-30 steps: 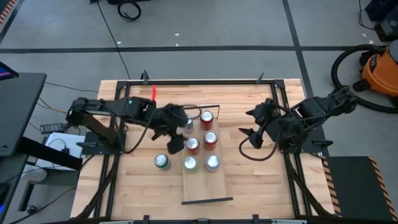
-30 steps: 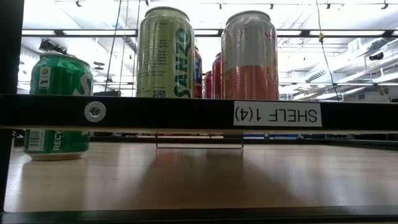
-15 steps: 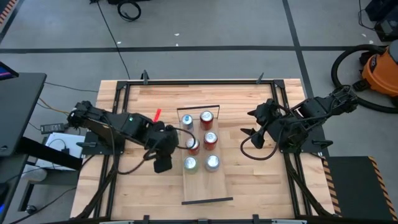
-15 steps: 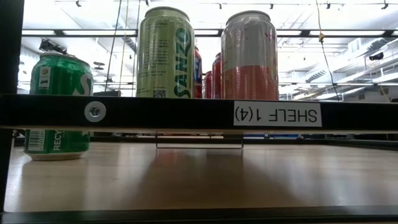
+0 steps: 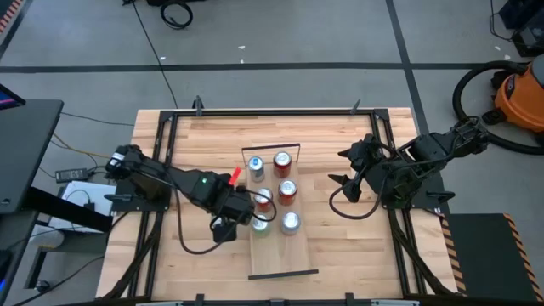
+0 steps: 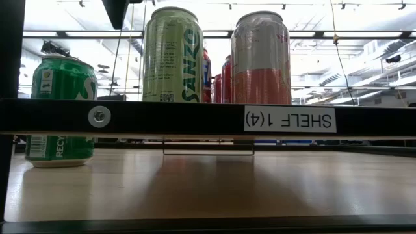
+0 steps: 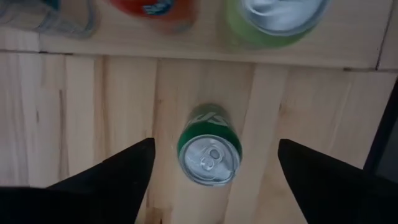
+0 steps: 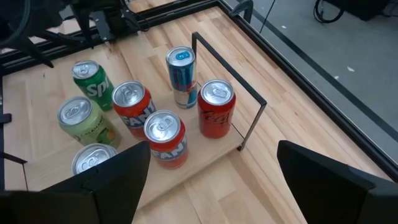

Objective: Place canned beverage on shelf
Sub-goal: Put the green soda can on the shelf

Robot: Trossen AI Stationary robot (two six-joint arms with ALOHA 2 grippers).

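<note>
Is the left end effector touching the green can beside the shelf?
Apart. The left wrist view shows the green can standing between the left end effector's open fingers, bare wood on both sides.

An orange vacuum stands on the grey floor.

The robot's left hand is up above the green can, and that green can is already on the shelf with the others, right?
Not quite. The left hand is above the green can, but the left wrist view shows that can standing on the tabletop beside the shelf, not on it.
</note>
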